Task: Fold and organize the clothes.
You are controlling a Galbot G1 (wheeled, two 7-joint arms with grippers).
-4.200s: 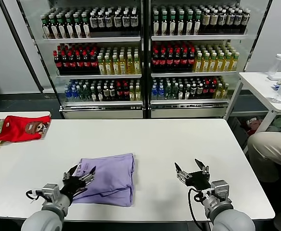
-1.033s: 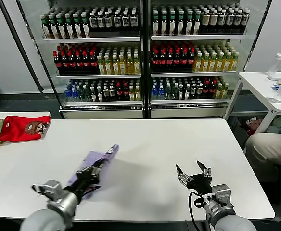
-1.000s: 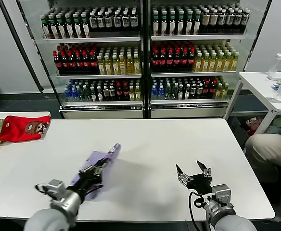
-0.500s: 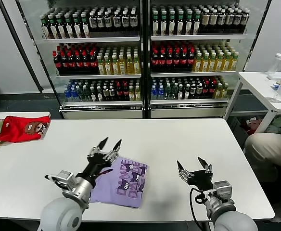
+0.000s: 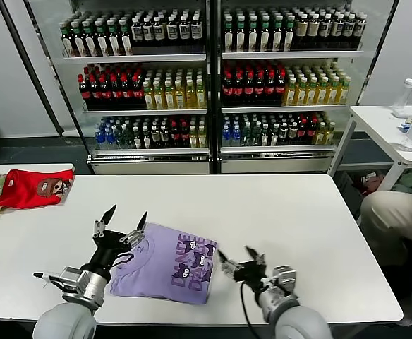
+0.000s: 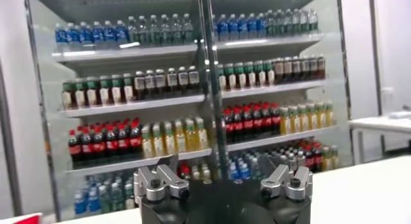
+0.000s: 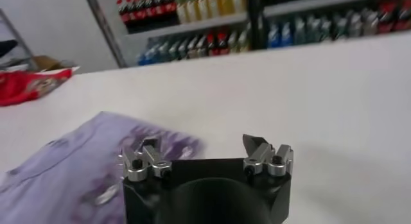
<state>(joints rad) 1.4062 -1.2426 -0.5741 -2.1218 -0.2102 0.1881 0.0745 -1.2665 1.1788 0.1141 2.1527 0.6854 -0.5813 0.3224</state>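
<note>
- Two glass-fronted drink coolers (image 5: 213, 78) packed with bottles stand behind a long white worktop (image 5: 276, 212), where the folding job is under way.
- The lavender T-shirt (image 5: 167, 263) lies folded into a rough rectangle at the near middle of the worktop, dark cartoon print and lettering facing up, apparently laid so its front shows.
- The left gripper (image 5: 119, 224) hangs raised over the shirt's far-left corner, jaws spread wide and tips pointing up toward the coolers, holding nothing; the shirt sits below and to its right.
- The right gripper (image 5: 235, 258) hovers low just beside the shirt's right edge, jaws spread and empty, seemingly placed to neaten that side.
- A red garment (image 5: 31, 188) lies at the far left on a neighbouring surface, well apart.
</note>
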